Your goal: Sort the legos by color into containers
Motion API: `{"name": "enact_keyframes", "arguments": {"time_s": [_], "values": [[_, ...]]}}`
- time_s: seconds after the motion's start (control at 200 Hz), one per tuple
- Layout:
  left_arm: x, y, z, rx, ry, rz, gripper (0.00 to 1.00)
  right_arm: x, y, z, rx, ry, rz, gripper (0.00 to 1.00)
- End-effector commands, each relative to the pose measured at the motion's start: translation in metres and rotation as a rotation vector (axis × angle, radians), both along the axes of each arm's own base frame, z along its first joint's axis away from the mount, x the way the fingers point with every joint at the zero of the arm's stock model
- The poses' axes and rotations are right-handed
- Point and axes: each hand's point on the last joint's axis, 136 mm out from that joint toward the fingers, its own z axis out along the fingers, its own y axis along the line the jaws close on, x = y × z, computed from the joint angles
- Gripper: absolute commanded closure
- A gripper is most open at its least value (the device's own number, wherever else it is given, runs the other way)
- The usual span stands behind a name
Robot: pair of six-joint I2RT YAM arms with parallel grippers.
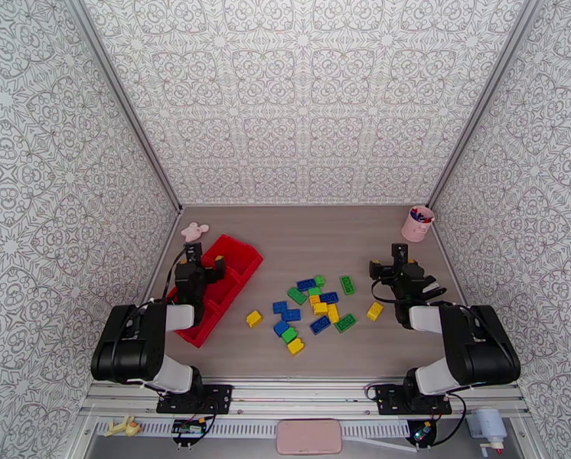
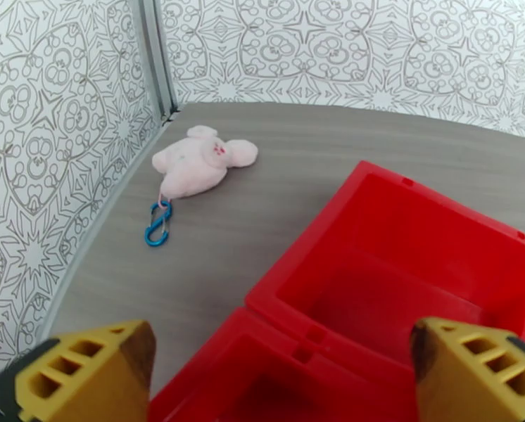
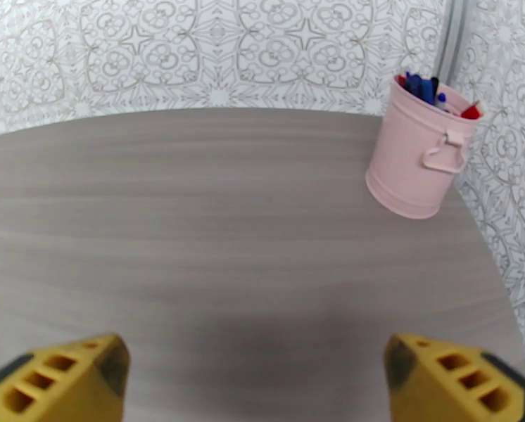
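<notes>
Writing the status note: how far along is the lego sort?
Done: nothing that shows. The tray compartments I can see hold no bricks.
In hand: nothing. The left hand is open above the tray, and the right hand is open over bare table.
Left: all the legos, yellow, blue and green, lying mixed on the table.

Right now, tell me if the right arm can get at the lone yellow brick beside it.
Probably yes: the yellow brick lies alone, clear of the pile, and the right gripper is open and empty, though aimed beyond it.
</notes>
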Motion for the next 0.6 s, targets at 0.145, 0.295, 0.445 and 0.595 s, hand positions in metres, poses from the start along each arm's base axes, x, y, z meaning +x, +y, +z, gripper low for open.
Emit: {"name": "enact_keyframes", "arguments": {"time_s": [0.145, 0.295, 0.445, 0.595], "values": [[-0.0005, -0.0034, -0.0041, 0.009, 0.018, -0.017, 0.0, 0.004, -0.0023, 0.0073, 0.003, -0.016, -0.008, 0.0], [-0.0006, -0.0035, -0.0044, 0.009, 0.018, -0.017, 0.0, 0.0039, -0.0023, 0.0074, 0.003, -0.017, -0.008, 0.0], [-0.0004, -0.0035, -0.004, 0.009, 0.017, -0.017, 0.0, 0.0041, -0.0023, 0.0077, 0.003, -0.017, -0.008, 0.0], [-0.0006, -0.0036, -0.0043, 0.009, 0.018, -0.018, 0.0, 0.0041, -0.0023, 0.0076, 0.003, -0.017, -0.008, 0.0]]}}
